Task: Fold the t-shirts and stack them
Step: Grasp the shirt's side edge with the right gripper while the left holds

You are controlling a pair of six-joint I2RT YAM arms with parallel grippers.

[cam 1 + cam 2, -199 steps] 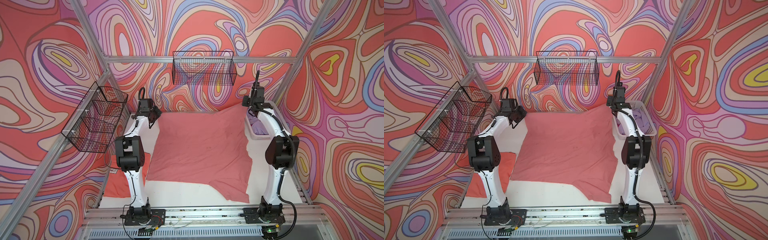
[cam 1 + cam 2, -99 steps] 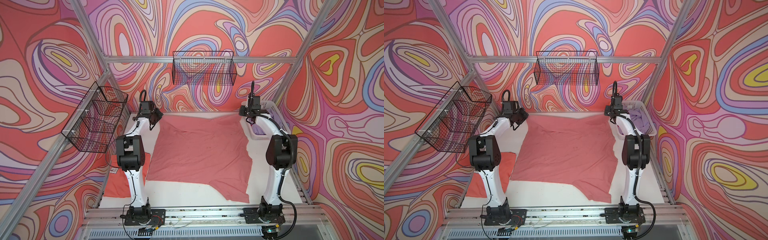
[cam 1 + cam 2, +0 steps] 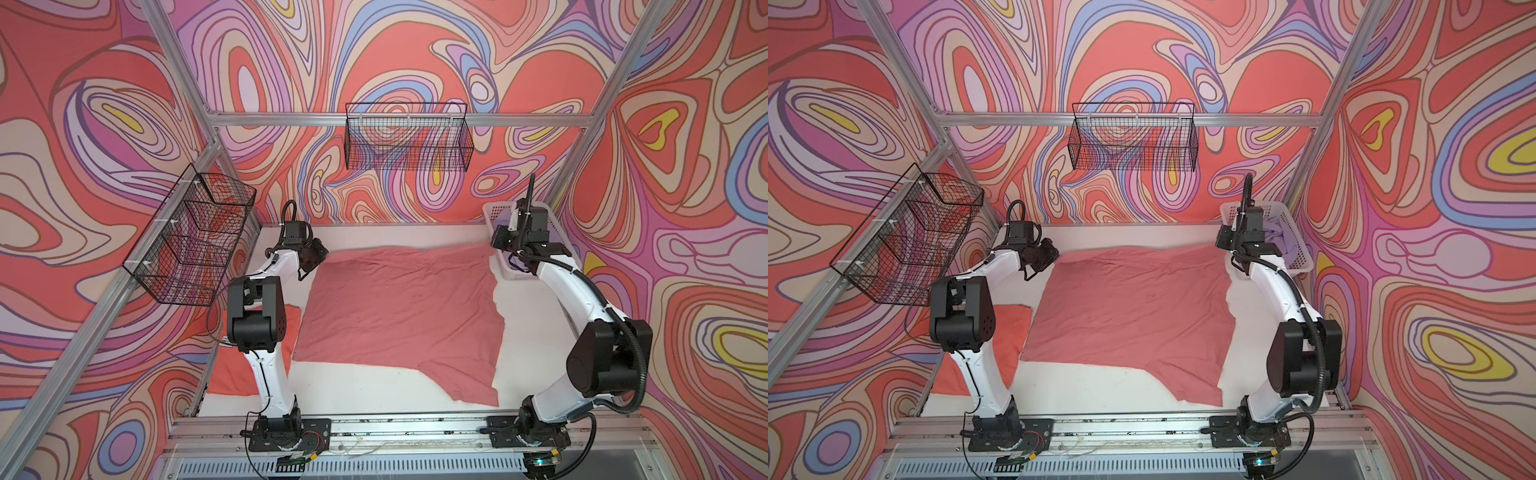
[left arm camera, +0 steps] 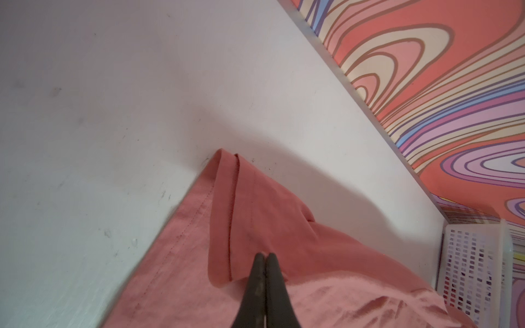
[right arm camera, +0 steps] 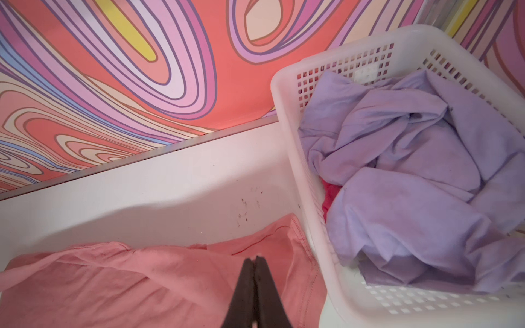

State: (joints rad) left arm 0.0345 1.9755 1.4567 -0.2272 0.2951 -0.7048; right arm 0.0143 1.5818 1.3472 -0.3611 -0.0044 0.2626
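Observation:
A dusty salmon-pink t-shirt (image 3: 399,311) (image 3: 1129,307) lies spread over the middle of the white table. My left gripper (image 4: 264,254) (image 3: 321,256) is shut on its far left corner, where the hem is folded over. My right gripper (image 5: 253,258) (image 3: 497,243) is shut on the far right corner, next to the basket. A folded orange-coral t-shirt (image 3: 232,365) (image 3: 1013,328) lies at the left edge, partly hidden behind my left arm. A crumpled lavender t-shirt (image 5: 397,159) (image 3: 1283,243) sits in the white basket (image 5: 292,142) (image 3: 1298,266).
The white basket (image 3: 559,237) (image 4: 477,269) stands in the far right corner, close to the pink shirt's edge. Two black wire baskets hang on the walls, one at the back (image 3: 409,141) and one on the left (image 3: 191,241). The back wall runs just past both grippers.
The shirt's far edge, held raised a second ago, has come down toward the table. Both grippers moved closer to me and lower, and the cloth lies flatter.

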